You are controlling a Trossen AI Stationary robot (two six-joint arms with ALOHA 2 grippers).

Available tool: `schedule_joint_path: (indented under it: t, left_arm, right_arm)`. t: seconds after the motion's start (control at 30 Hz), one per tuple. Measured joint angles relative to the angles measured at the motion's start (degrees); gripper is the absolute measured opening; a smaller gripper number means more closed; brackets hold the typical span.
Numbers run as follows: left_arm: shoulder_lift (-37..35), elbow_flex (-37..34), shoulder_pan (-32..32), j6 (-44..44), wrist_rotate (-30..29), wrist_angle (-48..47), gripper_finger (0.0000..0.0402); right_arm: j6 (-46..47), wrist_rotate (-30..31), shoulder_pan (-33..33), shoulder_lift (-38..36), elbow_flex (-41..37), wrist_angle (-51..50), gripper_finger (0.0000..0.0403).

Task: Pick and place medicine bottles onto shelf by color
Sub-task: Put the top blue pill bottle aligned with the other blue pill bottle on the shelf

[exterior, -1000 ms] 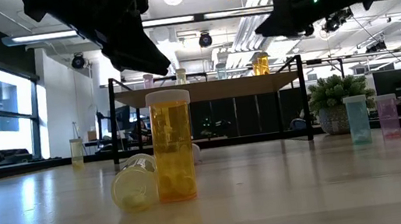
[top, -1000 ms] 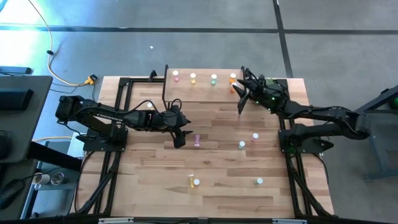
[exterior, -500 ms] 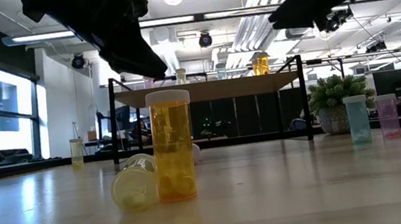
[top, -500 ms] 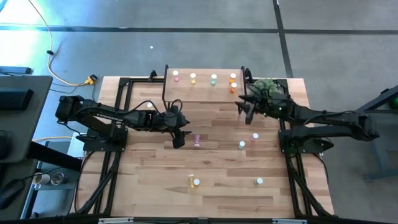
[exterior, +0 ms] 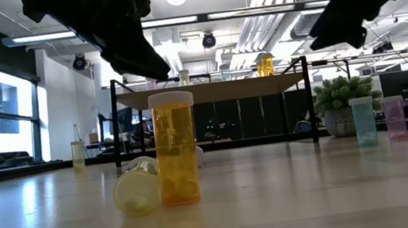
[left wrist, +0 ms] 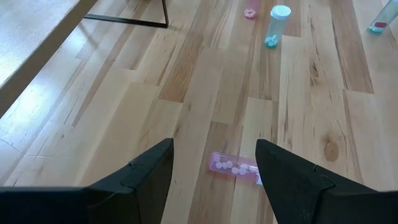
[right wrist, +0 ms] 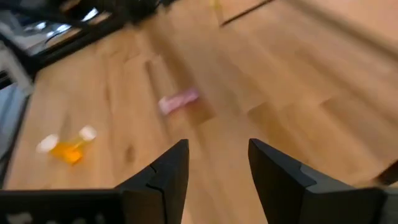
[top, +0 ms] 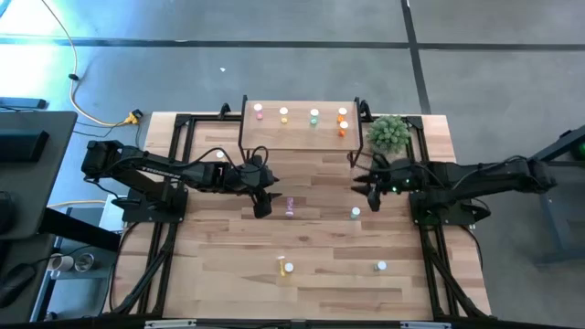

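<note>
The left end effector (top: 263,206) is hovering near the middle of the surface (top: 311,292) with its fingers (left wrist: 143,177) spread and nothing between them. A pink bottle (top: 291,205) is lying on its side just at its 3 o'clock, seen in the left wrist view between the fingertips but on the wood below.

The right end effector (top: 373,194) is hanging at about 3 o'clock on the surface, fingers (right wrist: 168,171) parted and holding nothing. A green bottle (top: 356,213) is standing just at its 7 o'clock.

The shelf (top: 297,128) is sitting at the surface's 12 o'clock edge, carrying pink (top: 259,111), yellow (top: 283,114), green (top: 314,115) and orange (top: 343,115) bottles in a row, with a second orange one (top: 343,129) beside the last.

A potted plant (top: 388,133) is standing at the shelf's 3 o'clock.

Toward 6 o'clock, a yellow bottle (top: 281,265) is lying against an upright orange bottle (exterior: 175,148).
</note>
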Motion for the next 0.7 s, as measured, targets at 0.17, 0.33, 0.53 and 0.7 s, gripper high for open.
schedule_joint_path:
  t: [0.17,0.33,0.53,0.7]
  left_arm:
    - [0.0,0.0,0.0,-0.8,0.0,0.0,0.0216]
    - [0.0,0.0,0.0,-2.1,0.0,0.0,0.0216]
    - [0.0,0.0,0.0,-2.9,0.0,0.0,0.0216]
    - [0.0,0.0,0.0,-3.0,0.0,0.0,0.0216]
  right_arm:
    - [3.6,-0.4,6.2,0.0,0.0,-2.9,0.0156]
    - [7.4,3.1,13.2,0.0,0.0,-6.4,0.0156]
    - [14.7,12.7,22.2,0.0,0.0,-10.7,0.0156]
    - [22.5,19.7,29.1,1.9,0.0,-13.3,0.0156]
